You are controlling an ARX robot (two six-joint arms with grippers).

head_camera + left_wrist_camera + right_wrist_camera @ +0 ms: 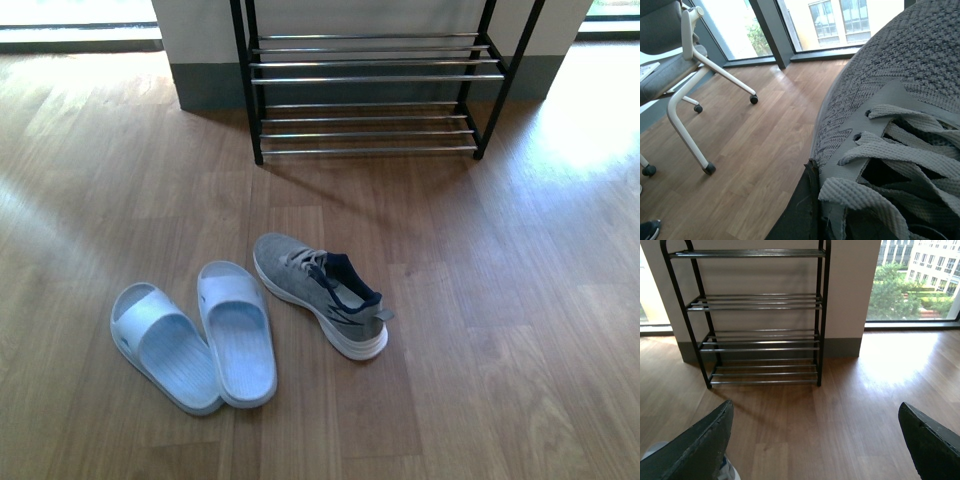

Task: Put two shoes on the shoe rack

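Left pincer (pixel 794 216) appears to pinch one grey sneaker (pixel 900 90), raised. Pale blue slides (pixel 240 335) and second sneaker (pixel 320 292) lie on floor (pixel 480 380) before shoe rack (pixel 370 78). Right pincer (pixel 812 450) spread, empty. Next: carry the raised sneaker to a shelf, sole down.

The grey knit sneaker (pixel 310 283) has a white sole and navy lining. The moulded slides (pixel 238 335) are pale blue, ribbed.

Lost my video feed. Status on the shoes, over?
Left pincer shut on one sneaker, raised. Right pincer open, facing rack, shelves bare. On floor: other sneaker, slides; nothing blocking rack.
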